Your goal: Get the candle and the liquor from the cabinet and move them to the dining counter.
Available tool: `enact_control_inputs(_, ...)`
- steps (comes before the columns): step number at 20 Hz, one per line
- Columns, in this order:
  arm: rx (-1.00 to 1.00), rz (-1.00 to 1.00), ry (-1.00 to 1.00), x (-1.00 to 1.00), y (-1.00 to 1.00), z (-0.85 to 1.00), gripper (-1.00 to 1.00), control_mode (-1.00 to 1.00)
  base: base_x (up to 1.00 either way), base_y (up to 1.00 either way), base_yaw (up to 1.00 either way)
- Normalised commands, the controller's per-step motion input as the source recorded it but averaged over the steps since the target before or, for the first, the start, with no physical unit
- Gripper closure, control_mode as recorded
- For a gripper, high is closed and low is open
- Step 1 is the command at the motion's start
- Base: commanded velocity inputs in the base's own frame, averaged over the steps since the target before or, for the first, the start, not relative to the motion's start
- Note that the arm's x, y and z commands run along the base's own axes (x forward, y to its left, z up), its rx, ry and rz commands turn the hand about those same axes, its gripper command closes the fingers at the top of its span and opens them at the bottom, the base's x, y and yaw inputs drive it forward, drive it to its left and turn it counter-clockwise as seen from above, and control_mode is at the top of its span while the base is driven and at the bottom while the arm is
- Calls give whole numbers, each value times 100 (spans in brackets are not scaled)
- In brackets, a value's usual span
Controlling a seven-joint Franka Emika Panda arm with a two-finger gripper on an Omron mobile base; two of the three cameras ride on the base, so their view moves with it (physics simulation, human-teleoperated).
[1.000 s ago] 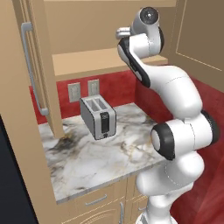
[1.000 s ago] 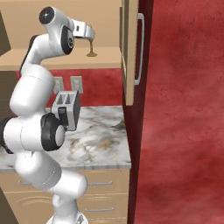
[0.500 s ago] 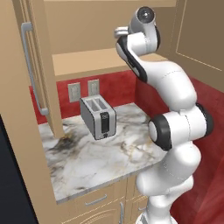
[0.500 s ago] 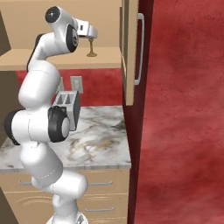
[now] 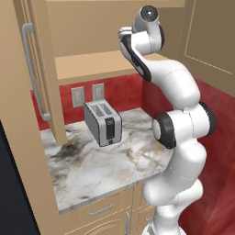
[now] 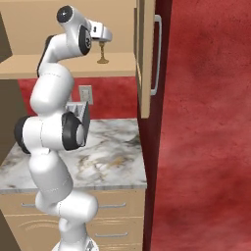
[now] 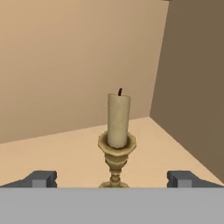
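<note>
Cream wax on a brass stick: I am lining up on the candle (image 7: 118, 131), standing upright on the shelf of the open cabinet (image 6: 73, 66), near its back corner. I am holding my gripper (image 7: 113, 179) spread wide, one fingertip (image 7: 40, 179) to each side. Next I judge I must ease forward and pinch gently. Nothing else is showing on this shelf.

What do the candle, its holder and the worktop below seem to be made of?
The candle looks like matte cream wax, with a dark wick on top. Its holder looks like brass: golden, turned stem, soft sheen. The worktop looks like polished marble, white with grey and tan veins. All of it is rendered, so these are impressions only.
</note>
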Motion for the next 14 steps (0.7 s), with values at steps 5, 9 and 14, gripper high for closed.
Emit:
enact_control_inputs(5,0,0,2,19,0,-3,-100,-100,0,0,0)
enact_control_inputs(9,0,0,1,10,0,-8,-100,-100,0,0,0)
enact_control_inputs(14,0,0,0,2,-4,-11,-100,-100,0,0,0)
